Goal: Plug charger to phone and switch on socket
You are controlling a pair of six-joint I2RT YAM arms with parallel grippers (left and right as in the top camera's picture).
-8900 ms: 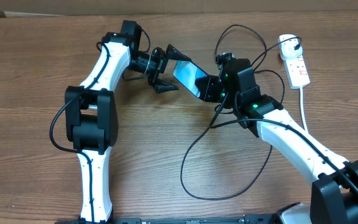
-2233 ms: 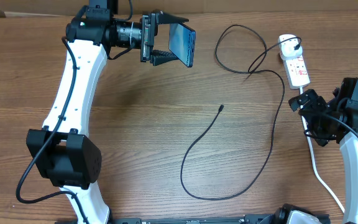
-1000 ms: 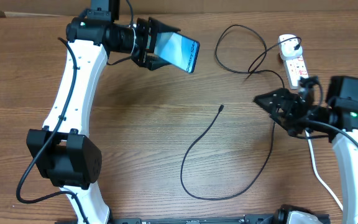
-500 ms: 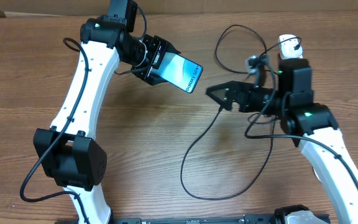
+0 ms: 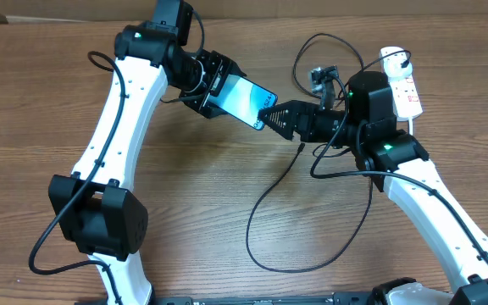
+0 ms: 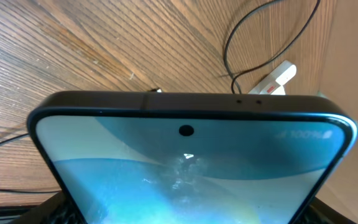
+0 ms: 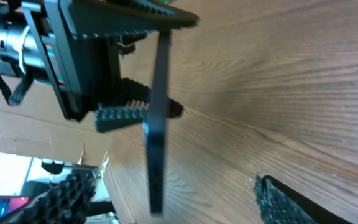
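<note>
the phone [image 5: 244, 99] is held off the table [image 5: 193, 220], clamped in the left gripper [image 5: 213, 85] with its lit screen facing up and tilted – its free end points toward the right arm. the right gripper [image 5: 268, 119] hangs just beside that free end with its jaws spread wide and nothing in them; from the right wrist the phone shows edge-on between the two open fingers.

the charger [image 5: 247, 235] lies loose on the wood, and its connector tip [image 5: 302, 146] rests below the right gripper, apart from the phone and gripped by nobody. its far end runs to the white plug [image 5: 388, 55] sitting at the socket [image 5: 407, 91], well off to the right.

so, as i judge it, only the lifting of the phone and its passing from the right gripper to the left are done – picking up the tip, plugging it in and pressing the switch all remain. whether the switch is on, i cannot tell.
</note>
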